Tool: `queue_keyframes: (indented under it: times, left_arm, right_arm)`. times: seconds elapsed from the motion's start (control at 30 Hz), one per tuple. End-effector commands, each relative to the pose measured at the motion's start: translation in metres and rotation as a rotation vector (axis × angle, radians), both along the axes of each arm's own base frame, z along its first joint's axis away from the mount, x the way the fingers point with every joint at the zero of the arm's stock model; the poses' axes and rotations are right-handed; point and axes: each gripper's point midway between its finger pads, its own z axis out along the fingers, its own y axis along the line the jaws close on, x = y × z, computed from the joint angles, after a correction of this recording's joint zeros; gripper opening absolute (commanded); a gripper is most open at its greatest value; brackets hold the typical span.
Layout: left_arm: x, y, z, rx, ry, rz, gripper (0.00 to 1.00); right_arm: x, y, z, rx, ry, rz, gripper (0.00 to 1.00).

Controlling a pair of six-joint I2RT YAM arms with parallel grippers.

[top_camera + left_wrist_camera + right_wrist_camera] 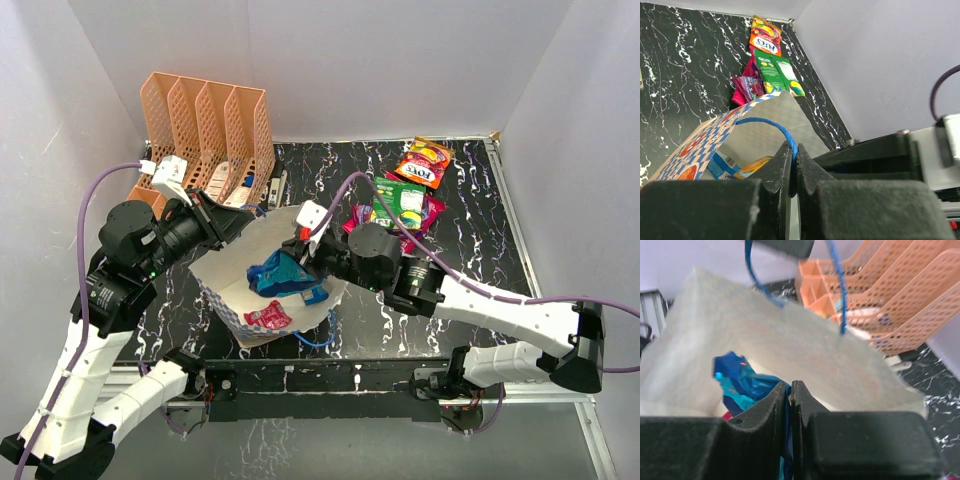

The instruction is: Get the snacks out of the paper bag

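The blue-and-white checkered paper bag (228,300) lies open at the middle of the table, its cream inside (805,350) showing. My left gripper (794,150) is shut on the bag's blue cord handle (767,122) at the far rim (222,225). My right gripper (790,387) is inside the bag mouth, shut on the blue snack pouch (742,377), which also shows from above (280,275). A magenta-red pouch (268,318) lies in the bag near the front. On the table at the back right lie an orange-red pouch (425,162), a green pouch (400,203) and a magenta pouch (746,87).
A peach slotted file rack (205,125) stands at the back left, with small white items beside it. White walls enclose the black marbled table (480,250) on three sides. The right arm's purple cable arcs over the pouches outside the bag.
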Motion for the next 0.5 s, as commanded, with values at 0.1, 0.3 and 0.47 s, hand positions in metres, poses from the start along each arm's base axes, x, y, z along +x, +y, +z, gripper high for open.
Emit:
queue_keyframes:
  times: [0.1,0.3,0.47]
  left_arm:
    - [-0.002,0.009,-0.005,0.024,0.013,0.040,0.00]
    - [-0.008,0.003,-0.004,-0.011,0.010,0.001,0.00]
    - [-0.029,-0.016,0.022,-0.085,-0.134,-0.168,0.00]
  right_arm:
    - [0.013,-0.034,0.182,0.405,-0.281,-0.136,0.07]
    - [0.010,-0.014,0.178,0.335,-0.275,-0.069,0.07]
    - [-0.021,0.010,0.099,0.144,-0.190,0.161,0.07]
